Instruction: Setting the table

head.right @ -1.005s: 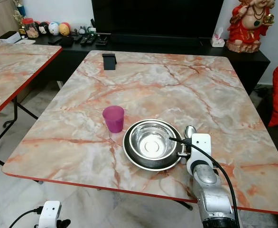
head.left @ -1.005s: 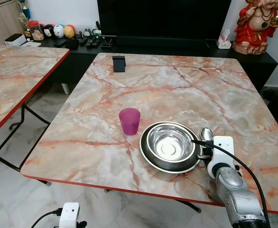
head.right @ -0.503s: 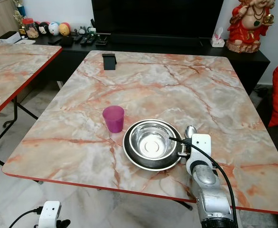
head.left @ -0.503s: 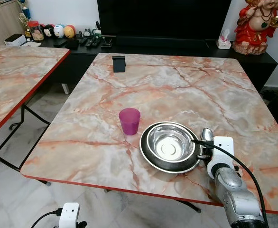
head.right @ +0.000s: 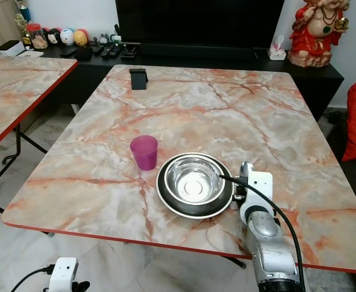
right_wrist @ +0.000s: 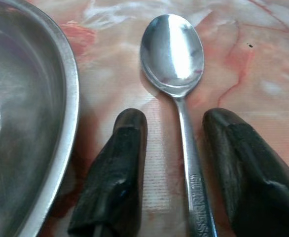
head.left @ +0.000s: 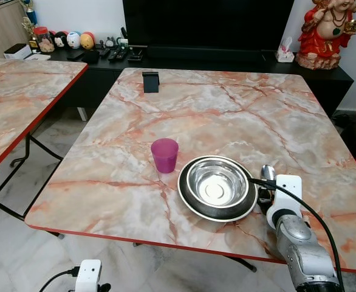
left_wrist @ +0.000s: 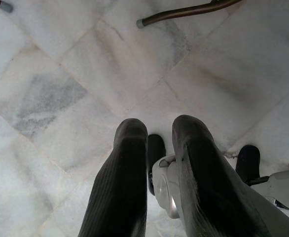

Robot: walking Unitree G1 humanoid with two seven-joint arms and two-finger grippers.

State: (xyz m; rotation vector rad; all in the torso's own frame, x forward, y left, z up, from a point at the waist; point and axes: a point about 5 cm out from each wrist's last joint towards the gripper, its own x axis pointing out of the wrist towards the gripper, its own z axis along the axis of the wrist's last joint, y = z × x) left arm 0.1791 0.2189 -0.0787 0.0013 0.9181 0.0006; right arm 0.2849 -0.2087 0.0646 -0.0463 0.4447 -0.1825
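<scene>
Spoon (right_wrist: pixel 175 74) lies flat on the marble table (head.left: pixel 226 109), just right of the steel bowl (head.left: pixel 217 182) in its dark plate (head.left: pixel 193 204) (bowl of the spoon pointing far). Right gripper (right_wrist: pixel 184 168) straddles its handle, fingers spread, not touching. Purple cup (head.left: pixel 164 155) stands left. Left gripper (left_wrist: pixel 157 163) hangs over the floor, narrowly parted.

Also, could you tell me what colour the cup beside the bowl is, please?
The cup is magenta-purple, clearest in the left eye view.

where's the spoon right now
The spoon lies on the table just right of the steel bowl, between the open fingers of the right gripper, right of the table's middle.
</scene>
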